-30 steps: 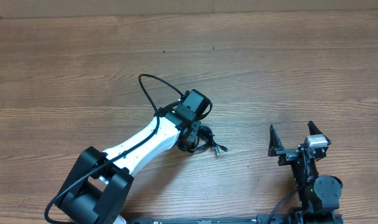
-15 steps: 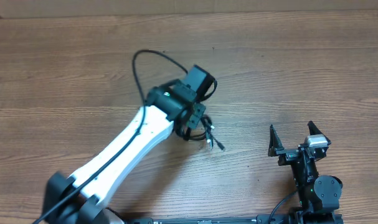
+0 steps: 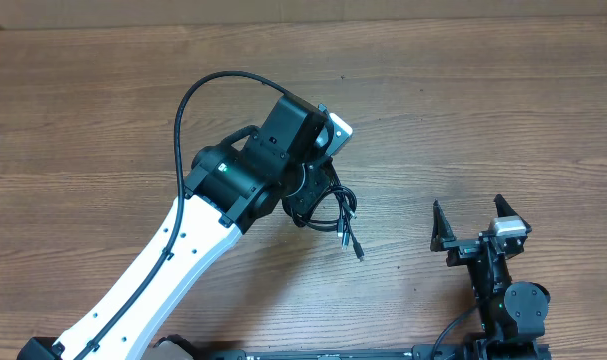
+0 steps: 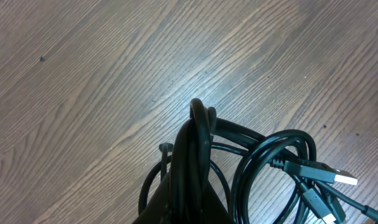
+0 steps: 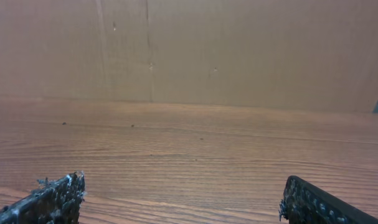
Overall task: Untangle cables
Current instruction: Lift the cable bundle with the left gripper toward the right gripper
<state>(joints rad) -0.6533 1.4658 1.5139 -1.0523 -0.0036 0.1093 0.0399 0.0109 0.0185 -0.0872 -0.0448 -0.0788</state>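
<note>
Left gripper (image 4: 193,143) is clamped on the cables (image 3: 335,212), plugs (image 4: 338,180) dangling right beside it, probably off the table (image 3: 483,100). Right gripper (image 3: 480,226) sits wide open, well apart. The cables trail looser than a second ago.

Overhead, the light is soft and even from above. The brown wood-grain table (image 3: 103,120) shows no glare, only a faint shadow beside the white robot arm (image 3: 168,260). In the left wrist view a pale sheen lies across the table's middle, and the thin black cables (image 4: 235,132) nearest the lens turn soft and dark, losing detail. The right wrist view is dimmer, warm-toned and slightly hazy, and its black fingers (image 5: 55,200) at the bottom edge are blurred.
</note>
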